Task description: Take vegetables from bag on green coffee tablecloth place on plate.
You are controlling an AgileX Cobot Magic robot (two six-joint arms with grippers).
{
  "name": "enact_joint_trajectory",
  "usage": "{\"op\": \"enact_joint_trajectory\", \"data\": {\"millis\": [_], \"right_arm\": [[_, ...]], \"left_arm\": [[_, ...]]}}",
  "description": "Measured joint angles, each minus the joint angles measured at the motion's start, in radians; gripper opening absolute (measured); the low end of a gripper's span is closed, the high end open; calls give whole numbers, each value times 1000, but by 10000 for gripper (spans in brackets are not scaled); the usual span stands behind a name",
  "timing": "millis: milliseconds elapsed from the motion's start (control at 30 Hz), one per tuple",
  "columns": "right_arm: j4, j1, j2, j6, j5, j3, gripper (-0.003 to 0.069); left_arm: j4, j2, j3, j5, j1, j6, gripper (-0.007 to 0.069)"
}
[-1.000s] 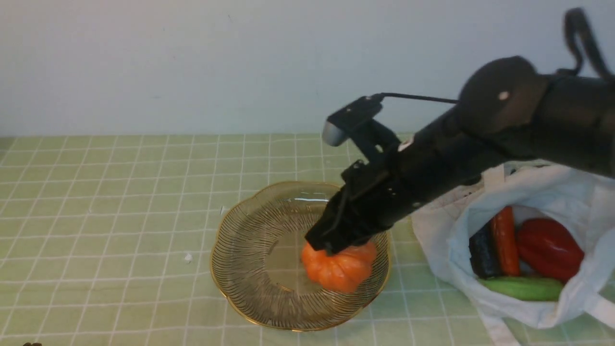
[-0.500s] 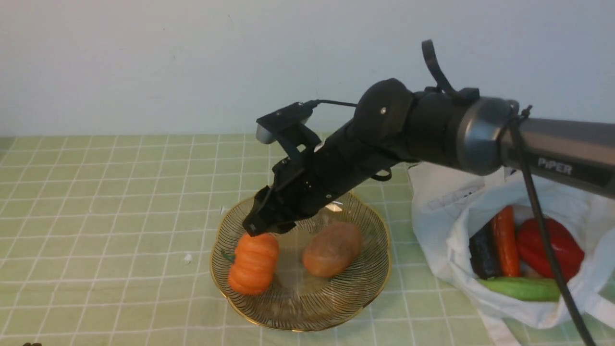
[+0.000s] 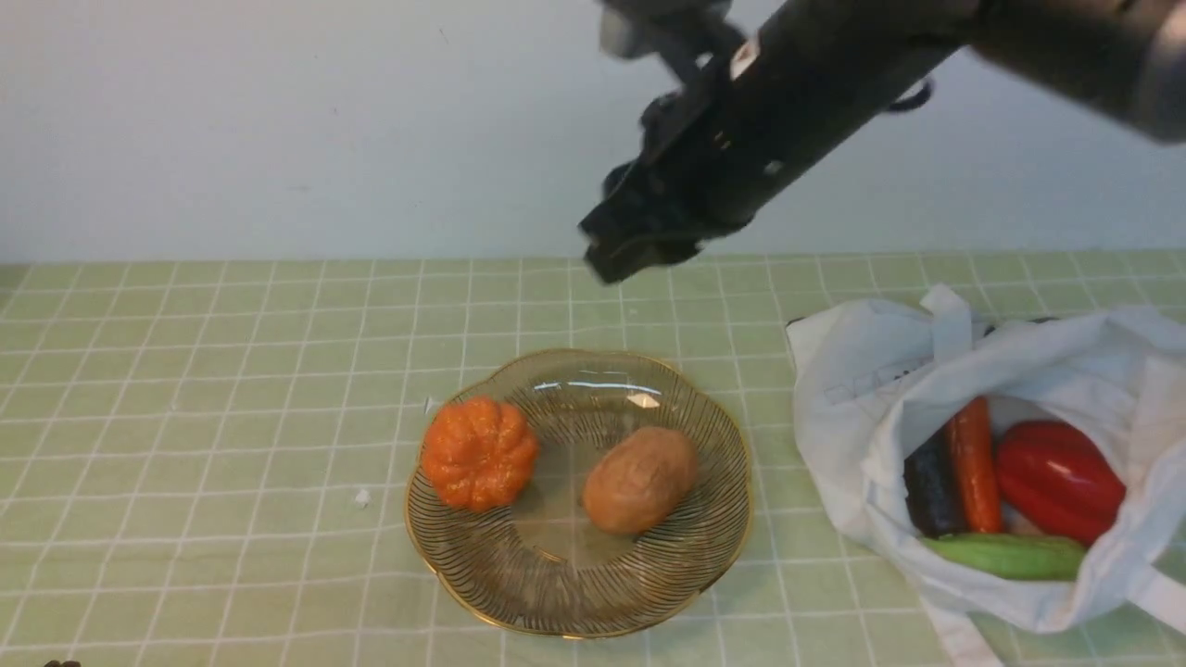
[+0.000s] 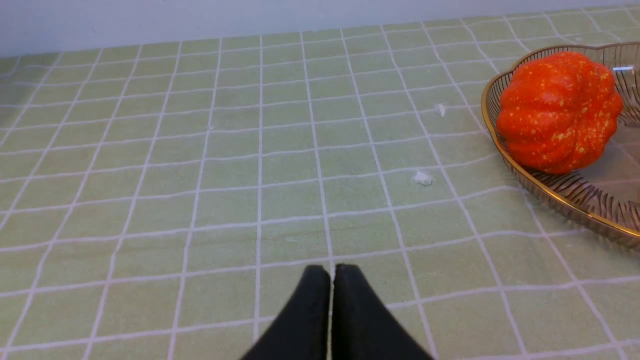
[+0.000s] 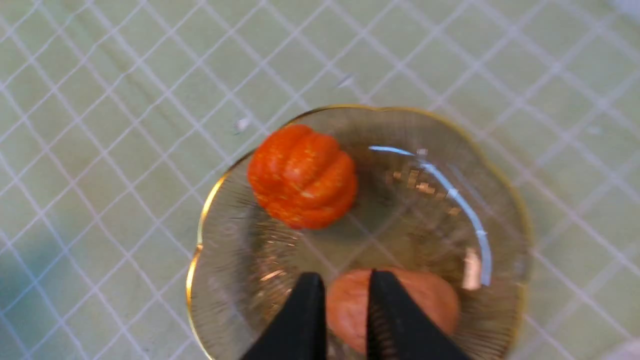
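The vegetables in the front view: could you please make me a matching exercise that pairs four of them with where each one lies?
Things:
1. pumpkin
2. potato
3. red pepper
4. cucumber

Places:
A. in the bag, right of the carrot
B. at the plate's left edge
C. in the bag, nearest the camera
D. on the plate, right of centre

Pairs: 1-B, 2-D, 3-A, 4-C

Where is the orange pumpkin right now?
In the front view, the pumpkin sits inside the plate at its left edge, with the potato to its right and the bag farther right.
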Motion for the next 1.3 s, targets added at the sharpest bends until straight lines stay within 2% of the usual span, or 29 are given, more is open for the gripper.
{"op": "enact_joint_trajectory", "data": {"millis": [67,200,300,400,433,500,633,667,767,967,1300], "right_arm": [[-99,-7,-99,83,21,-2,13],[-233,-7,-308,206,14,46,-11],[-281,-7,-425,250,-33,129,-12],[-364,-7,-669,330,-208,372,-12],[-364,-7,-683,335,-220,387,-12],[-423,-7,-862,405,-386,618,-12],[-484,-7,-1076,488,-567,855,-12],[-519,-7,-1217,535,-661,981,-12],[-560,-7,-1368,584,-715,1089,-12],[-580,-7,-1610,681,-723,1208,-12],[-531,-7,-1682,717,-637,1221,-12]], "left_arm": [[0,0,0,0,0,0,-5],[0,0,0,0,0,0,-5],[0,0,0,0,0,0,-5],[0,0,0,0,0,0,-5],[0,0,0,0,0,0,-5],[0,0,0,0,0,0,-5],[0,0,0,0,0,0,-5],[0,0,0,0,0,0,-5],[0,0,0,0,0,0,-5],[0,0,0,0,0,0,-5],[0,0,0,0,0,0,-5]]}}
